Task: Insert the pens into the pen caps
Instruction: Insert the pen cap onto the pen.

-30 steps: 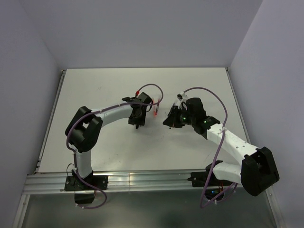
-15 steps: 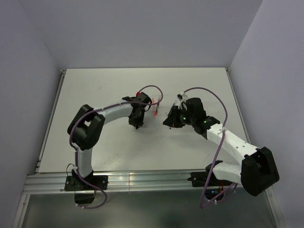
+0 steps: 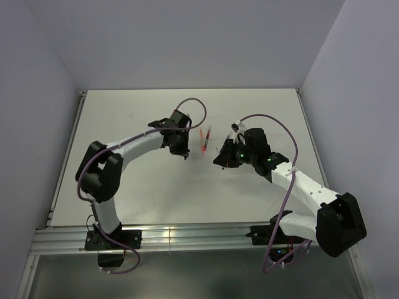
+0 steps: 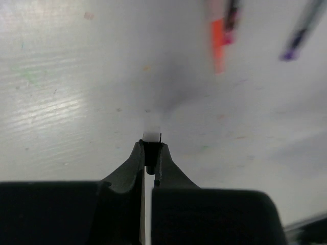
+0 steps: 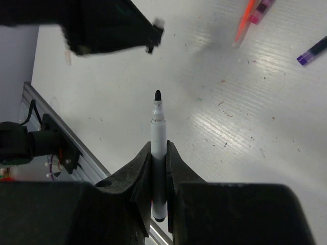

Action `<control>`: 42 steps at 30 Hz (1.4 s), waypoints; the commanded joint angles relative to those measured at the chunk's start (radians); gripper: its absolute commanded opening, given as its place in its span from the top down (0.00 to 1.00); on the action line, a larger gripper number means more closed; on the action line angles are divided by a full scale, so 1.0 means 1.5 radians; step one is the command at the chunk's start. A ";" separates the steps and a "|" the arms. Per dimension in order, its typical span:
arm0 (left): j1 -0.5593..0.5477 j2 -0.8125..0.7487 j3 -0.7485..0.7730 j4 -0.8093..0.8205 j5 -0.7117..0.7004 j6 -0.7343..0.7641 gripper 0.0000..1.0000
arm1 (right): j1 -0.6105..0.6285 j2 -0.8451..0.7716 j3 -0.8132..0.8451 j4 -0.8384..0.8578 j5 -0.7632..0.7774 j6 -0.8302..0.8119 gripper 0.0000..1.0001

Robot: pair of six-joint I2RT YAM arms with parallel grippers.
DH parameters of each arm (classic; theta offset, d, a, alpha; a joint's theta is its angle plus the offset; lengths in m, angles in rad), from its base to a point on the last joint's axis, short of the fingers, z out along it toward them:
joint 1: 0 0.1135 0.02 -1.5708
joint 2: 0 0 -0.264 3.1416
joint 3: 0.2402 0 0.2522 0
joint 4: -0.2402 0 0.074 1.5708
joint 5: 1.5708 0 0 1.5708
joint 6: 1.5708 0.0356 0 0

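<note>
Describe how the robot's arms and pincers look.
The left arm and right arm have white links, bulky black joints and looping purple cables. Green lights dot the right arm. The left pincer and right pincer are black, with two tapering fingers.

The left gripper (image 3: 186, 155) was set left of centre over the table (image 3: 124, 124) and the right gripper (image 3: 219, 161) right of centre, apart from each other and with their tips turned toward one another. A pen cap (image 4: 152, 137) was pinched between the left gripper's fingertips, while a pen (image 5: 158, 135) was clamped in the right gripper, its tip pointed at the left gripper. Two pens (image 3: 204, 138) were laid side by side on the table between the grippers and slightly behind them, and a further pen (image 5: 312, 51) was found apart from the pair, to its right in both wrist views.
</note>
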 commanded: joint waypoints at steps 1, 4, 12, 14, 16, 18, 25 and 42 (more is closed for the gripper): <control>0.034 -0.145 0.028 0.147 0.097 -0.073 1.00 | -0.002 -0.024 0.021 0.041 -0.036 -0.014 1.00; 0.070 -0.223 0.011 0.244 0.168 -0.120 1.00 | 0.013 -0.025 0.043 0.060 -0.048 -0.006 1.00; 0.124 -0.322 -0.102 0.573 0.337 -0.209 1.00 | 0.080 0.037 0.193 0.075 -0.055 0.016 1.00; 0.128 -0.337 -0.152 0.652 0.371 -0.256 1.00 | 0.090 0.047 0.212 0.102 -0.055 0.020 1.00; 0.133 -0.348 -0.189 0.761 0.378 -0.295 1.00 | 0.091 0.057 0.228 0.120 -0.057 0.025 1.00; 0.136 -0.361 -0.227 0.810 0.389 -0.310 1.00 | 0.091 0.065 0.244 0.127 -0.069 0.031 1.00; 0.144 -0.372 -0.254 0.876 0.423 -0.329 1.00 | 0.091 0.075 0.249 0.142 -0.076 0.038 1.00; 0.146 -0.320 -0.243 0.900 0.451 -0.351 1.00 | 0.085 0.053 0.248 0.133 -0.053 0.028 1.00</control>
